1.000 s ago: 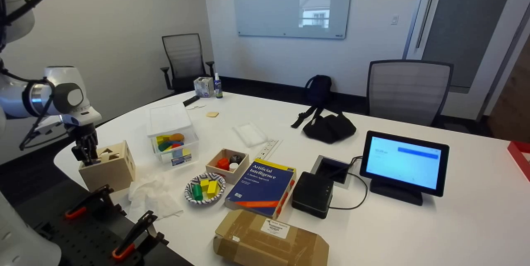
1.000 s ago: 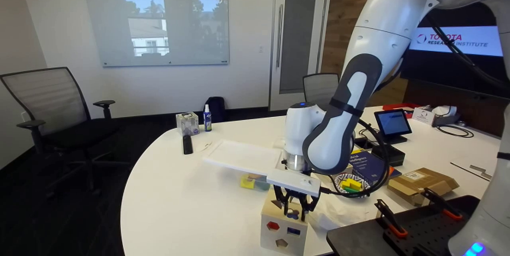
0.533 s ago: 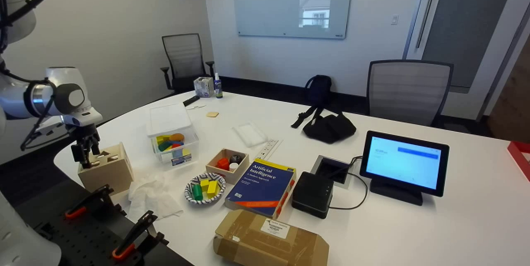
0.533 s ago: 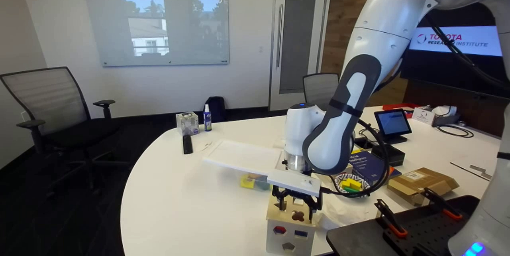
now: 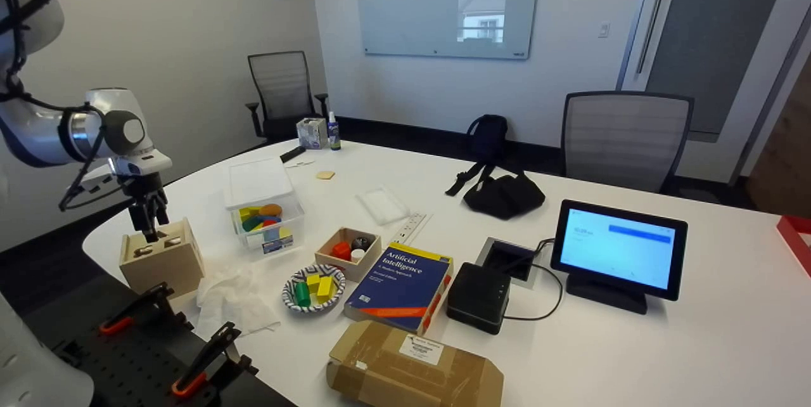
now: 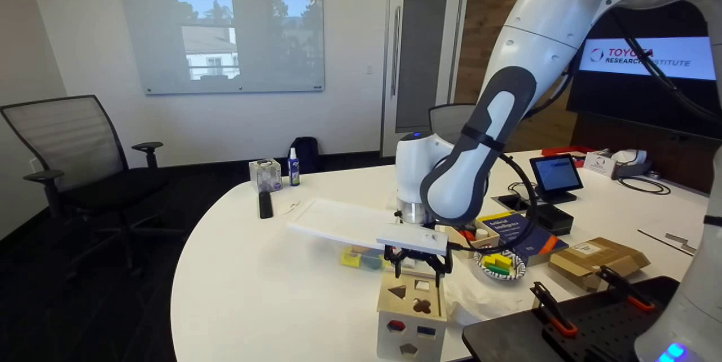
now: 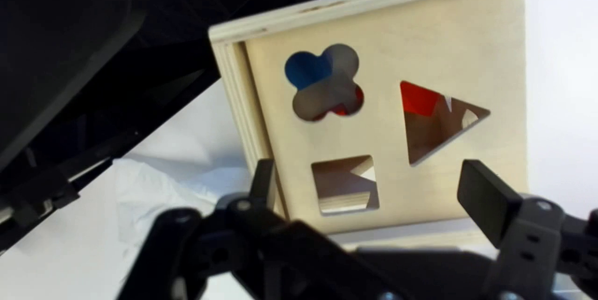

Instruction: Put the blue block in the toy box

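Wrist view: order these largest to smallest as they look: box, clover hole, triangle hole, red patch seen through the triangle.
Box
Clover hole and triangle hole: too alike to rank surely
Red patch: smallest as it shows; the hole's edge cuts it off

Toy box (image 5: 163,265) on white table (image 5: 418,185)

Office, probably: whiteboard (image 6: 225,26), mesh chairs (image 5: 624,137)

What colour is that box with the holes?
The box is light tan wood; the wrist view shows it best.
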